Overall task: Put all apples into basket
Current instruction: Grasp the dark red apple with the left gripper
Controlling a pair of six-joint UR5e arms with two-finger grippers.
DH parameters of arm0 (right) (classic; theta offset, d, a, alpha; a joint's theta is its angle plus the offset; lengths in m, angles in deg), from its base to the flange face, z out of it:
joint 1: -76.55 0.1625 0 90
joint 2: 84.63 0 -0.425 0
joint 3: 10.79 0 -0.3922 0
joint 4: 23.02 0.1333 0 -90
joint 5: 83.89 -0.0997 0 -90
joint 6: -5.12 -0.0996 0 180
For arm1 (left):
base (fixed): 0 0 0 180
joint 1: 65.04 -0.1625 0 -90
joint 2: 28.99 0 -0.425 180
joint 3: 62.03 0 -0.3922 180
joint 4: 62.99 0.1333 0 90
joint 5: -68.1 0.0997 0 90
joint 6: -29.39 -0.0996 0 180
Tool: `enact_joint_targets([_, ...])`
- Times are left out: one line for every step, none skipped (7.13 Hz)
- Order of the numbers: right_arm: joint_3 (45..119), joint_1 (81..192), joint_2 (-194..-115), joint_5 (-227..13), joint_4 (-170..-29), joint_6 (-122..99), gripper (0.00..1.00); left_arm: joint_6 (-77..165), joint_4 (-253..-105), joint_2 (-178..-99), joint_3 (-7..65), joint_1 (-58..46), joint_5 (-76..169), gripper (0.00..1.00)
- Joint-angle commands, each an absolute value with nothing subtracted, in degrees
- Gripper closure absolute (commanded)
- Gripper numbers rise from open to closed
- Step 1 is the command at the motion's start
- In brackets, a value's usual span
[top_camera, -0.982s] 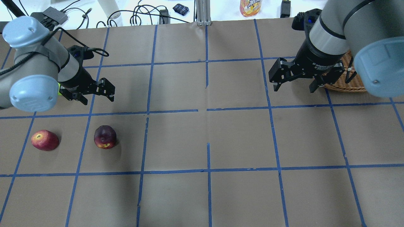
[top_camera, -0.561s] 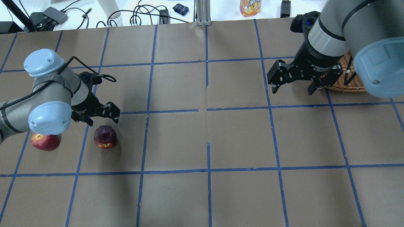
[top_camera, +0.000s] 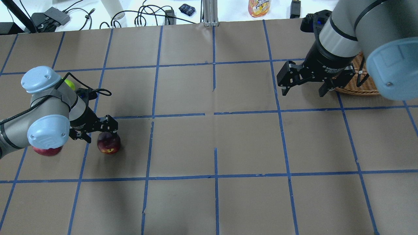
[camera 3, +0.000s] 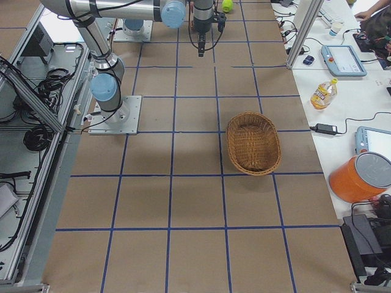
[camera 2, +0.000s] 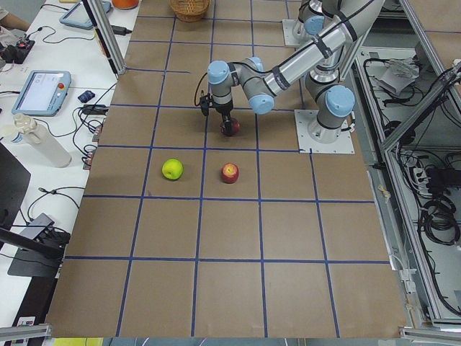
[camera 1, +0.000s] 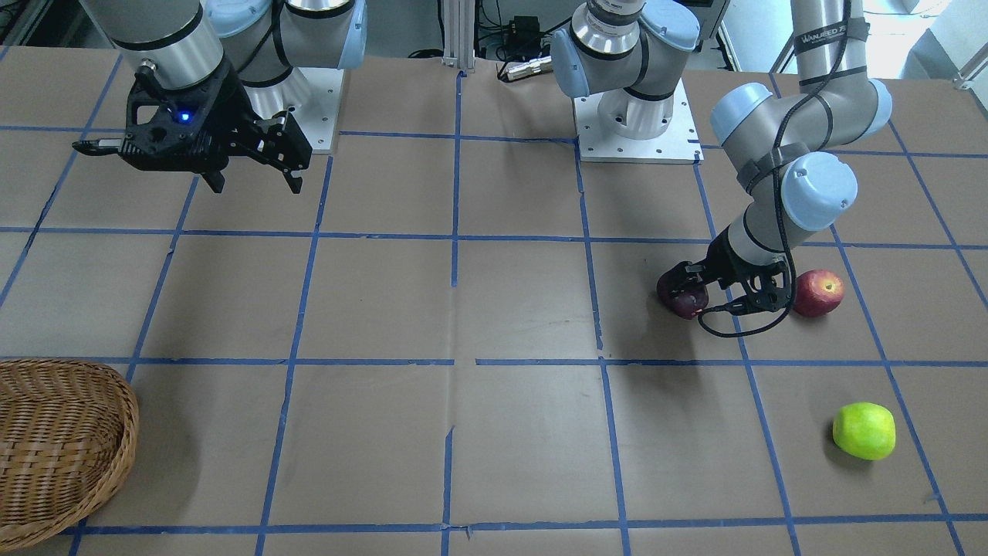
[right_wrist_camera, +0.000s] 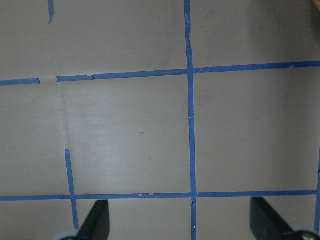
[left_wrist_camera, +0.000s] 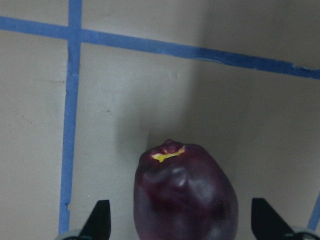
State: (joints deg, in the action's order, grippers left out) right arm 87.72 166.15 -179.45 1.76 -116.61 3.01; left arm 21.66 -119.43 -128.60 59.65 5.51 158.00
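The dark maroon apple [top_camera: 109,145] sits on the table at the left. My left gripper [top_camera: 102,136] is open and low over it; in the left wrist view the apple [left_wrist_camera: 185,200] lies between the two fingers [left_wrist_camera: 100,220], apart from both. The red apple [camera 1: 818,293] lies just beside it, partly under my left elbow in the overhead view. The yellow-green apple [camera 1: 864,431] lies farther away. My right gripper [top_camera: 303,93] is open and empty, hovering beside the wicker basket [top_camera: 354,86], which holds nothing [camera 3: 253,143].
Brown paper with a blue tape grid [top_camera: 214,114] covers the table. Cables, a bottle [top_camera: 259,7] and small devices lie past the far edge. A black cable loops off my left wrist [camera 1: 733,328].
My left arm has swung toward me and down, bringing its open gripper from behind the maroon apple to around it. The right arm has barely moved.
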Motion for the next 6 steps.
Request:
enact_joint_targets([87.5,166.1,-179.6,2.1,-116.3,3.0,0.0,21.8,-117.5,-129.8,60.4,5.3,157.6,0.0])
enact_joint_targets([87.6,166.2,-179.7,2.2,-116.2,2.9,0.0,21.8,-117.5,-130.2,60.5,5.2,157.1,0.0])
enact_joint_targets([87.6,166.2,-179.7,2.2,-116.2,3.0,0.0,21.9,-117.6,-130.4,60.8,5.1,155.2,0.0])
enact_joint_targets([87.9,166.2,-179.6,2.2,-116.3,3.0,0.0,21.9,-117.4,-130.4,61.5,5.0,155.2,0.02])
enact_joint_targets([87.9,166.2,-179.6,2.1,-116.4,3.0,0.0,21.7,-116.6,-130.5,61.5,5.0,155.5,0.47])
enact_joint_targets([87.9,166.2,-179.6,2.1,-116.4,2.9,0.0,21.4,-116.4,-130.5,61.4,5.0,155.7,0.8])
